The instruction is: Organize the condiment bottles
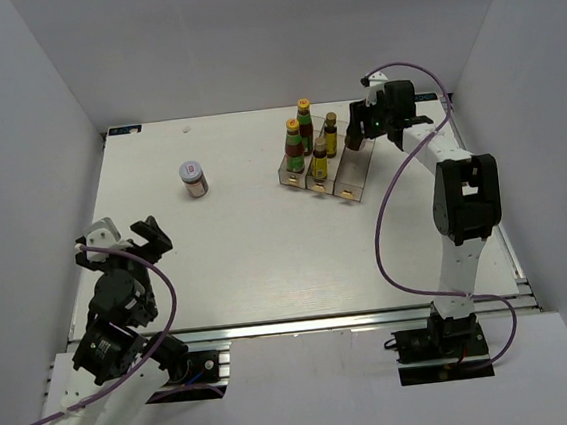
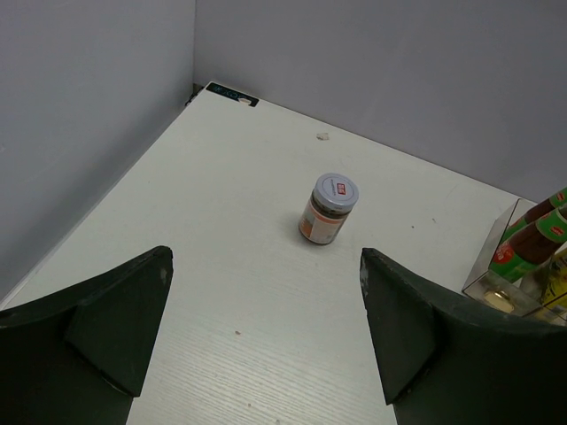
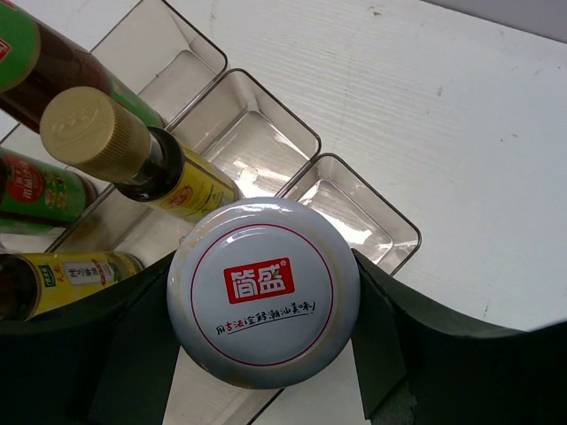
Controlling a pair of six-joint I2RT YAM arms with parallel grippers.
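Condiment bottles (image 1: 305, 120) sit in three spots across the overhead view. At lower left, the left gripper (image 1: 125, 240) hangs with its fingers spread wide, holding nothing. Right of it, a white-lidded jar (image 1: 193, 178) stands upright, alone on the table (image 1: 248, 256). Further right, the tray (image 1: 353, 188) holds two red sauce bottles (image 1: 294, 146) in its left compartment and two gold-capped bottles (image 1: 320, 159) in the middle one. At upper right, the right gripper (image 3: 263, 332) clasps a second jar (image 3: 263, 288). Overhead we see its lower part below the fingers. The wrist view shows us only its lid.
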